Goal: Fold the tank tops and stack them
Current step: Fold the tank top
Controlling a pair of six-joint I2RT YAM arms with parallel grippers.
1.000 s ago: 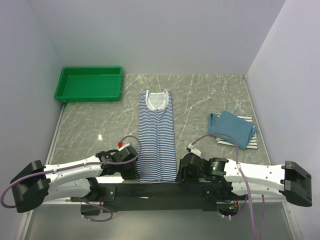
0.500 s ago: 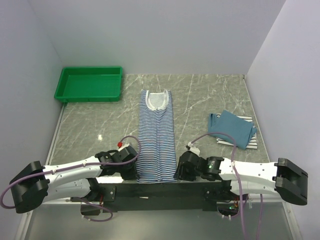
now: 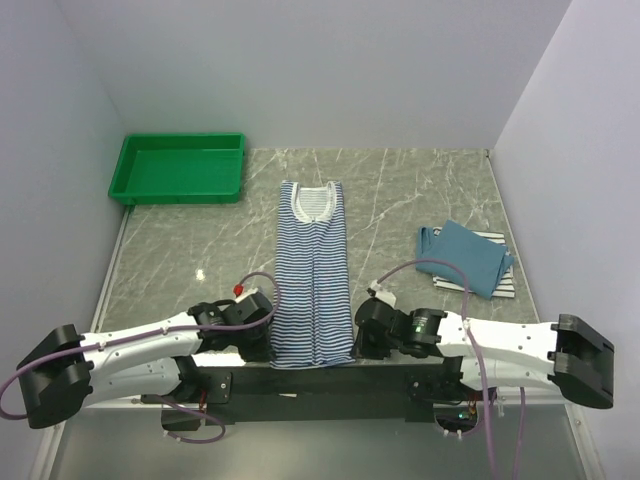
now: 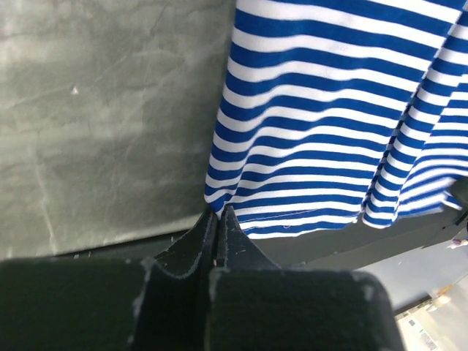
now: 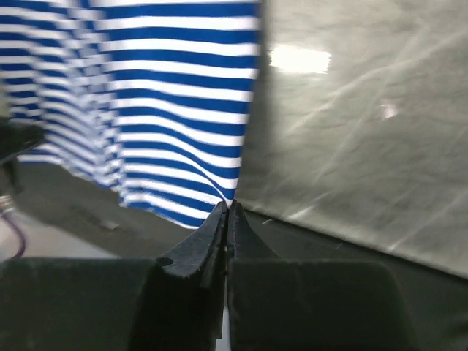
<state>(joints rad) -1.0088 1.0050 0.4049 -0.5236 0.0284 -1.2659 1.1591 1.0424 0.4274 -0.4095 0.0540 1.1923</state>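
A blue-and-white striped tank top lies folded in a long strip down the table's middle, white-trimmed neck at the far end. My left gripper is shut on its near left hem corner. At the near right hem corner, my right gripper is also shut on the cloth. The teal-blue tank top lies folded at the right, on top of the white one with thin black stripes, of which only edges show.
A green plastic tray stands at the far left corner. A black bar runs along the near table edge under the hem. Grey walls close in the table on three sides.
The right gripper moved in to the hem's right corner and closed on it. The hem there has lifted and shifted slightly. The left gripper stayed shut on its corner.
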